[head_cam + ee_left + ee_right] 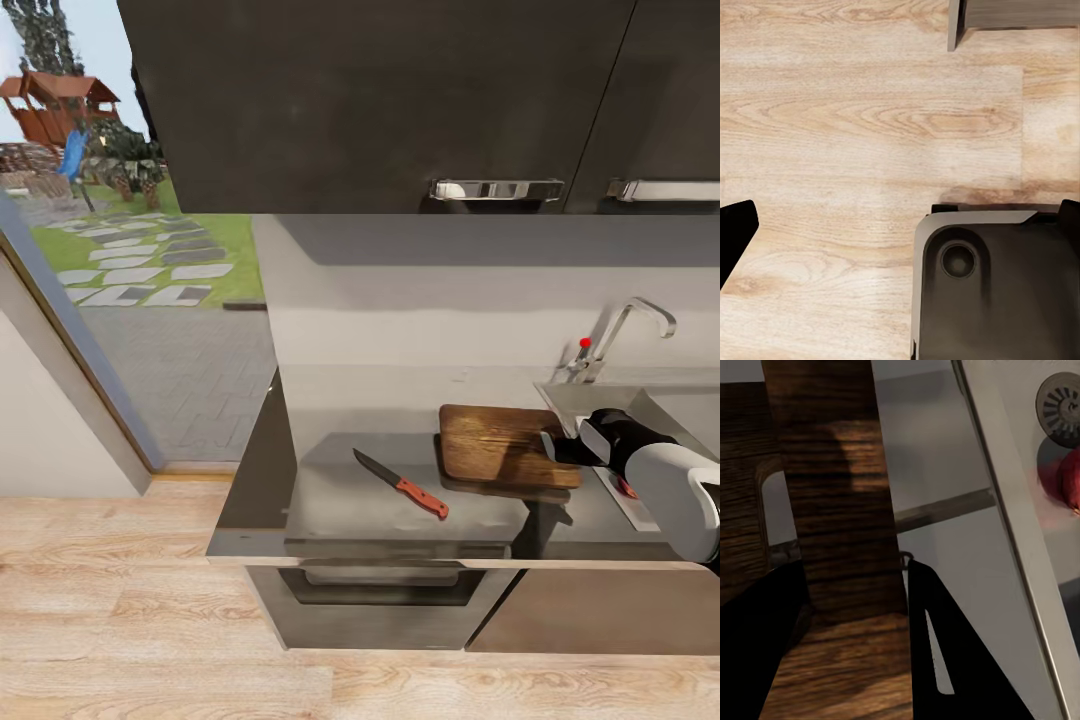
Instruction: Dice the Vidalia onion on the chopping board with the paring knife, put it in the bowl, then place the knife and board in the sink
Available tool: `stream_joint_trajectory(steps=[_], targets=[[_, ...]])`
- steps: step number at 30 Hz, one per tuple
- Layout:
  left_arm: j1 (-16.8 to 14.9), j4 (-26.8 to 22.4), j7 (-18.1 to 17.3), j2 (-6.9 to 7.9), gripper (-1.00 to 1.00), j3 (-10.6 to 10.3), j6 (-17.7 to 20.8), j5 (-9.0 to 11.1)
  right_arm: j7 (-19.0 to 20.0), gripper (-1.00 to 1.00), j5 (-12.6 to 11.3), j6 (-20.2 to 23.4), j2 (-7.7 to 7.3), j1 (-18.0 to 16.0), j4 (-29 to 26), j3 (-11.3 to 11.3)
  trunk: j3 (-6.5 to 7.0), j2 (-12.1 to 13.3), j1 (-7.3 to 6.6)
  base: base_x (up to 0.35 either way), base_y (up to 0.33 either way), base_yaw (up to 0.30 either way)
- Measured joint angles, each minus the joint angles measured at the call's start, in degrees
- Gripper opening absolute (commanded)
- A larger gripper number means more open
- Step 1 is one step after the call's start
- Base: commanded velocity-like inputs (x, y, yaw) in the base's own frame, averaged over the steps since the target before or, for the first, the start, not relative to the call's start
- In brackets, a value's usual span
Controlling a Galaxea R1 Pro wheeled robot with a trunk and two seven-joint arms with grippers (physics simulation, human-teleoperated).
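Observation:
The dark wooden chopping board [495, 443] is held just above the grey countertop [340, 510], just left of the sink [585, 400]. My right gripper [560, 447] is shut on the board's right edge. In the right wrist view its black fingers [945, 652] straddle the board [832, 495], seen edge-on. The red-handled paring knife [402, 484] lies on the countertop left of the board. The red Vidalia onion [1069, 480] sits in the sink beside the round drain [1061, 401]. My left gripper [900, 221] hangs open over the wooden floor. The bowl is out of view.
A chrome tap [625, 330] with a red dot stands behind the sink. Dark upper cabinets [380, 100] hang above the worktop, and an oven [380, 590] sits below it. A glass door [110, 250] at the left looks onto a garden. My base [997, 285] stands on the floor.

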Motion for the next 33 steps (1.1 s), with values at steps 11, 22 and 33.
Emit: stream_joint_trajectory(steps=[11, 22, 33], targets=[[0.0, 0.0, 0.0, 0.00, 1.00, 0.0, 0.0, 0.0, 0.0, -1.00, 1.1, 0.1, 0.17, 0.0, 0.0, 0.1, 0.00, 0.0, 0.00, 0.000, 0.000, 0.000], [0.0, 0.0, 0.0, 0.00, 1.00, 0.0, 0.0, 0.0, 0.5, -1.00, 3.7, 0.1, 0.30, 0.0, 0.0, 0.0, 0.00, 0.0, 0.00, 0.000, 0.000, 0.000], [0.0, 0.0, 0.0, 0.00, 1.00, 0.0, 0.0, 0.0, 7.2, -1.00, 4.1, 0.1, 0.20, 0.0, 0.0, 0.3, 0.00, 0.0, 0.00, 0.000, 0.000, 0.000]])
